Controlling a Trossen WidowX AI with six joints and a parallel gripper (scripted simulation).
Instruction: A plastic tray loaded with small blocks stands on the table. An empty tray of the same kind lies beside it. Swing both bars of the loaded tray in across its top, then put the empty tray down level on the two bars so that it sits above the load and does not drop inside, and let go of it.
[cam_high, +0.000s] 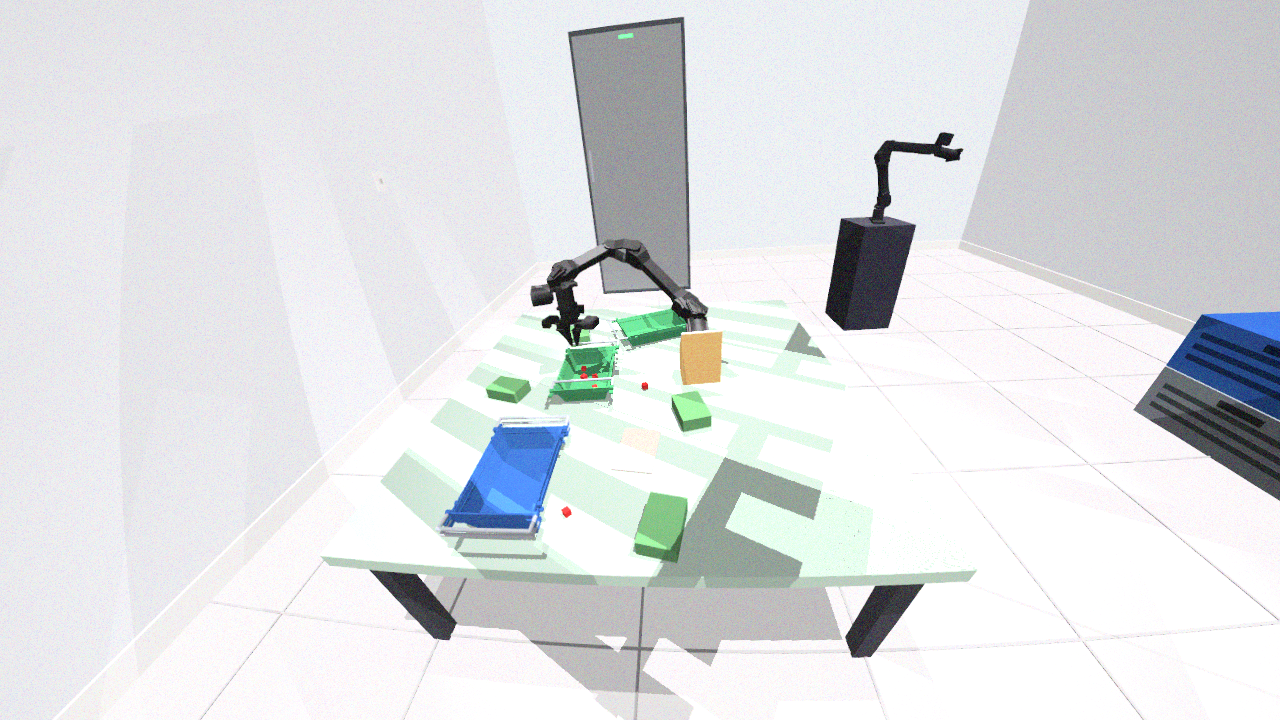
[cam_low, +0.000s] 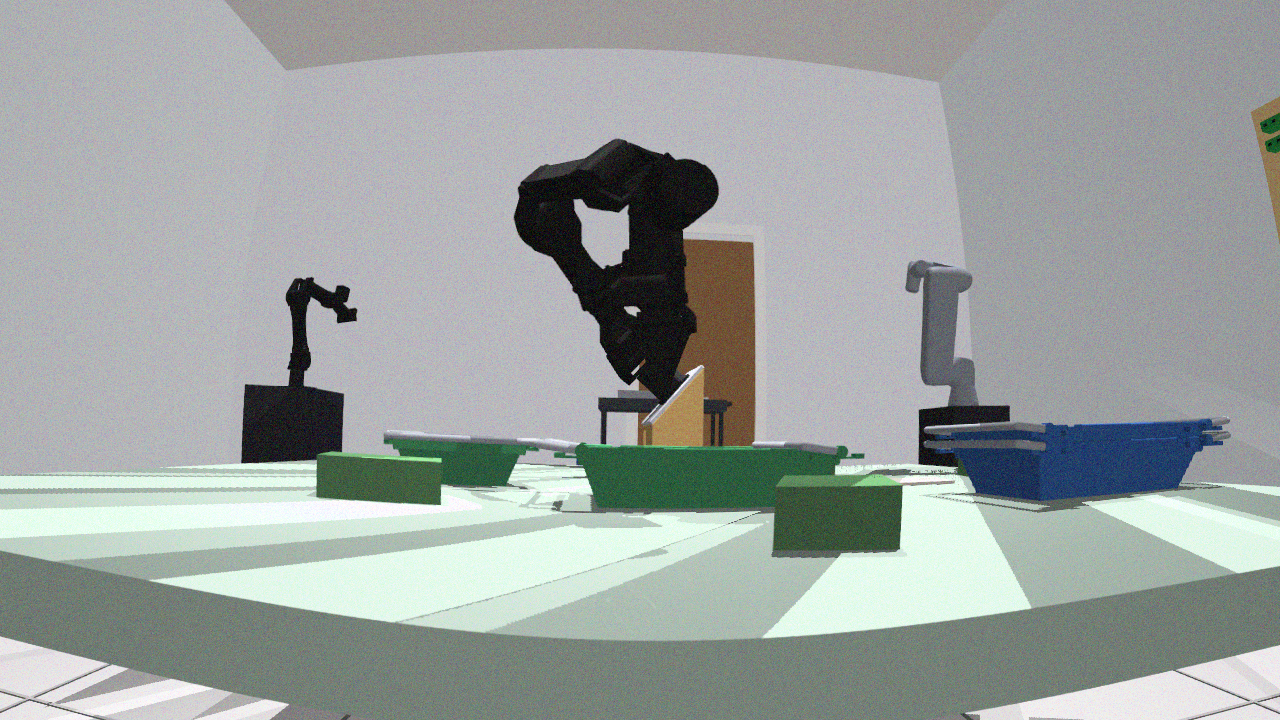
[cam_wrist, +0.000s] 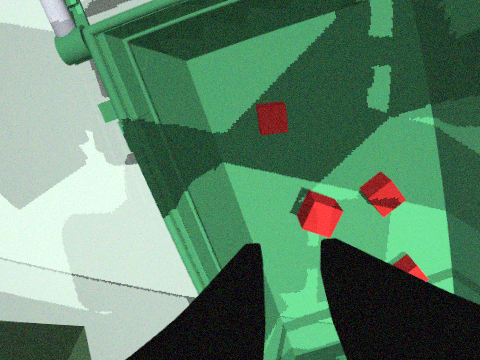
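Observation:
The loaded green tray (cam_high: 581, 392) (cam_low: 680, 479) (cam_wrist: 165, 100) stands upright with several small red blocks (cam_high: 584, 375) (cam_wrist: 320, 214) on its floor. One wire bar (cam_high: 586, 382) (cam_low: 796, 445) lies across its top near one end. The other bar (cam_high: 601, 345) (cam_wrist: 57, 17) is swung out beyond the opposite end, mostly out of the wrist view. The empty green tray (cam_high: 657, 337) (cam_low: 478, 465) stands behind, near the arm's base. My gripper (cam_high: 573, 341) (cam_wrist: 290, 256) points down above the loaded tray's far part, its fingers slightly apart with nothing between them. In the exterior view the arm hides its fingertips.
A blue tray (cam_high: 510, 483) (cam_low: 1074, 456) stands at the near left. Green blocks (cam_high: 508, 388) (cam_high: 691, 411) (cam_high: 662, 526) (cam_low: 380, 479) (cam_low: 836, 519) stand around the trays. A tan panel (cam_high: 700, 358) stands by the arm's base. Loose red cubes (cam_high: 644, 385) (cam_high: 566, 512) lie on the table.

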